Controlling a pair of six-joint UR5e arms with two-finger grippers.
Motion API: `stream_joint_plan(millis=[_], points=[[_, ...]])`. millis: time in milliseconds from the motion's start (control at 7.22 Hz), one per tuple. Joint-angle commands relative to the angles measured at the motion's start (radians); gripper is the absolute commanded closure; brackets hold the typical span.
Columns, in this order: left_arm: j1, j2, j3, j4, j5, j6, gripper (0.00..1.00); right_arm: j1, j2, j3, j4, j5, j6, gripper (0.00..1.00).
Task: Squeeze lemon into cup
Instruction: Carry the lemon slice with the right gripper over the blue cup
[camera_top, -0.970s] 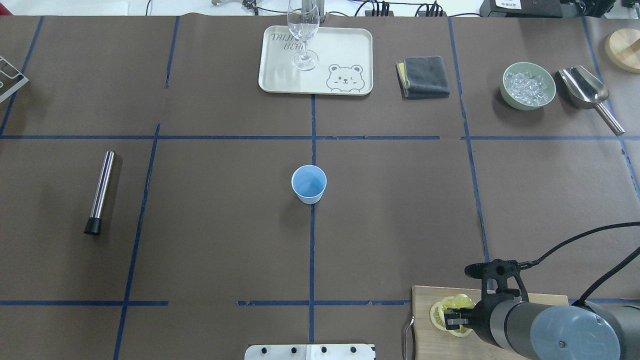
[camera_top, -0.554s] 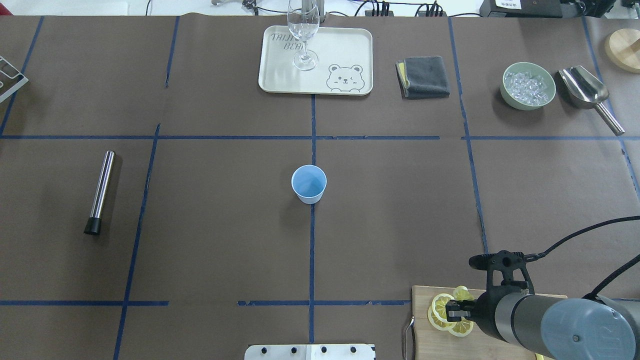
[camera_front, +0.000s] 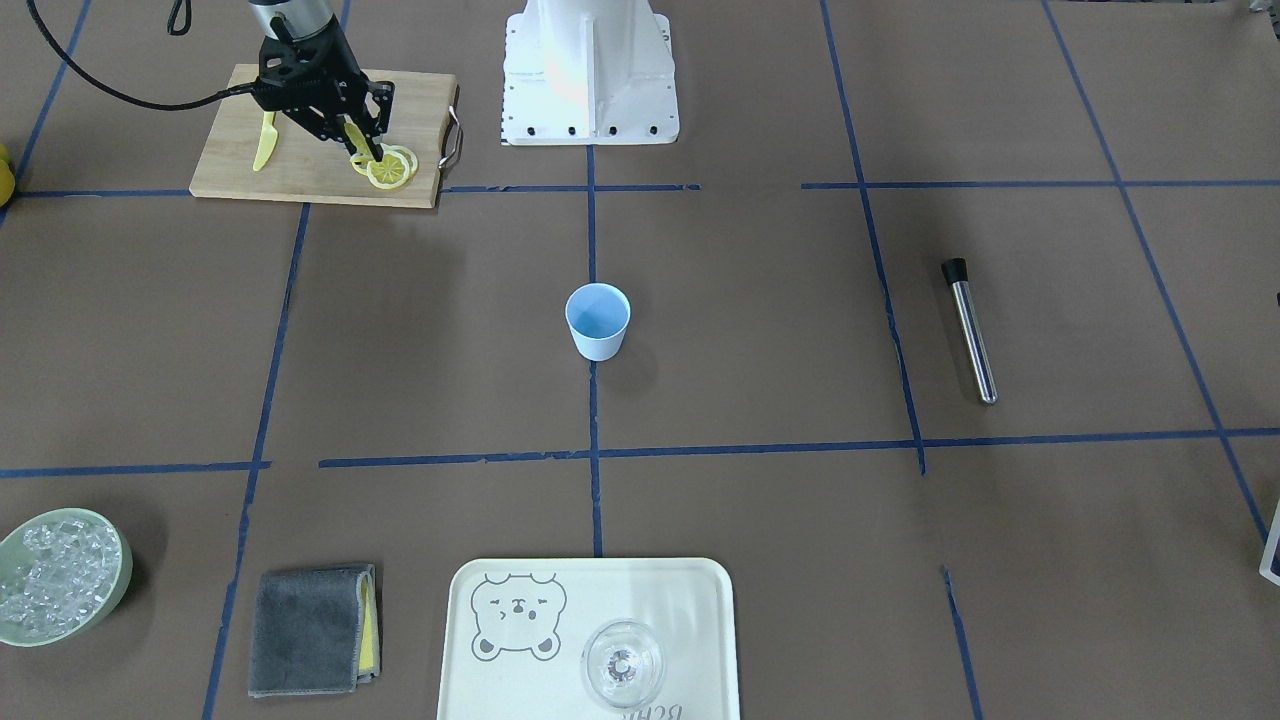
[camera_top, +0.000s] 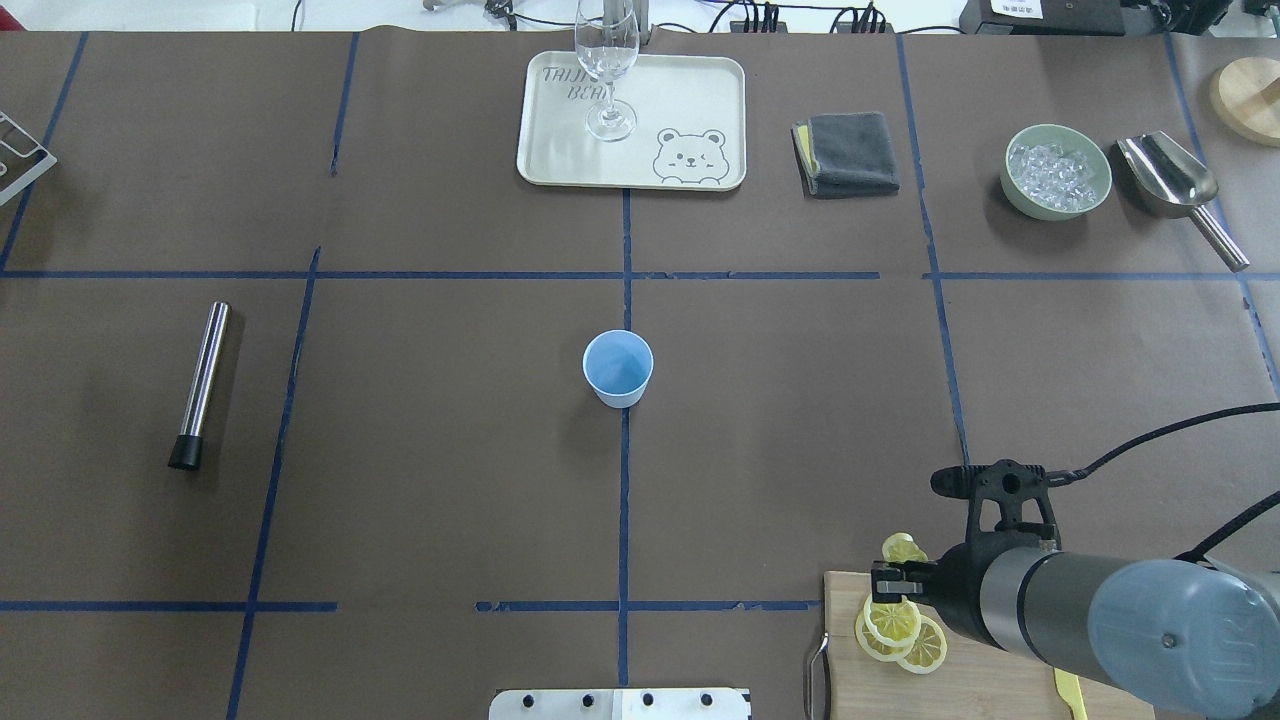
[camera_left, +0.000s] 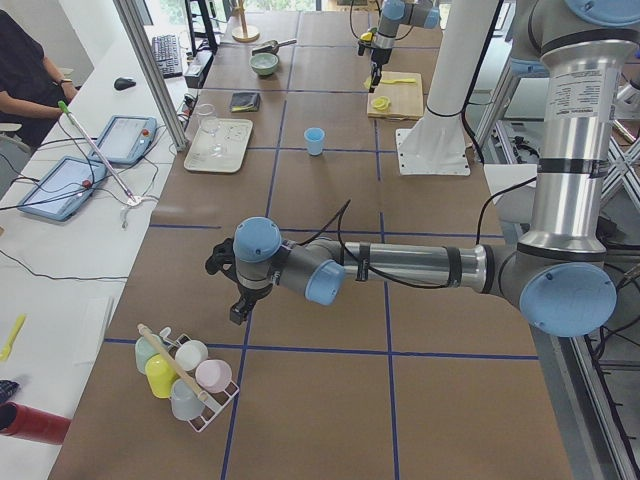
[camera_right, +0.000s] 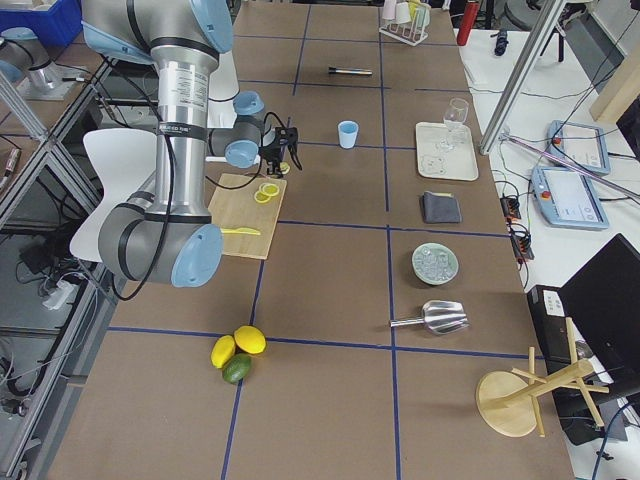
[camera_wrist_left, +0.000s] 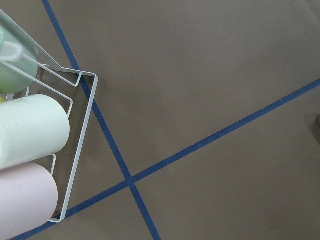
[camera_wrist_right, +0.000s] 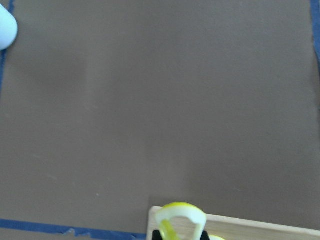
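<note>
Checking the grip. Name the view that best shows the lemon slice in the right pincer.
Right wrist view: the lemon slice is close, bent between the right pincer's fingers. Overhead shows it small; front-facing half hides it; side views show a speck; left wrist, nothing.

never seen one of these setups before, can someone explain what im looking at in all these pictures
It is a robot with two arms at a table, each ending in a two-finger gripper. Two pictures look down on the table, one from behind the robot, one facing it; two look along it from the ends; two come from wrist cameras. The right gripper pinches a lemon slice in the air over a wooden cutting board where more slices lie. A light-blue cup stands empty mid-table. Also there: a tray with a glass, a folded cloth, a bowl of ice, a scoop and a metal rod. The left gripper hangs beside a rack of cups; whether it is open is unclear.
</note>
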Motion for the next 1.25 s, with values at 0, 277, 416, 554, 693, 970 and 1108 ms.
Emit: stream_joint_plan(millis=[0, 277, 416, 554, 693, 970, 1108], points=[[0.0, 0.0, 0.001, 0.0, 0.001, 0.0, 0.0, 0.087, 0.166, -0.057, -0.007, 0.005, 0.0, 0.68], [0.0, 0.0, -0.001, 0.0, 0.001, 0.0, 0.0, 0.153, 0.426, -0.22, -0.063, 0.006, 0.02, 0.64], [0.0, 0.0, 0.001, 0.0, 0.001, 0.0, 0.0, 0.181, 0.541, -0.312, -0.089, 0.008, 0.079, 0.63], [0.0, 0.0, 0.001, 0.0, 0.001, 0.0, 0.0, 0.2, 0.623, -0.385, -0.088, 0.008, 0.087, 0.58], [0.0, 0.0, 0.001, 0.0, 0.001, 0.0, 0.0, 0.21, 0.671, -0.433, -0.088, 0.008, 0.09, 0.58], [-0.002, 0.0, -0.002, 0.0, 0.001, 0.0, 0.0, 0.224, 0.746, -0.519, -0.087, 0.009, 0.09, 0.58], [-0.002, 0.007, -0.005, -0.002, 0.001, 0.0, 0.0, 0.227, 0.768, -0.558, -0.085, 0.008, 0.09, 0.57]])
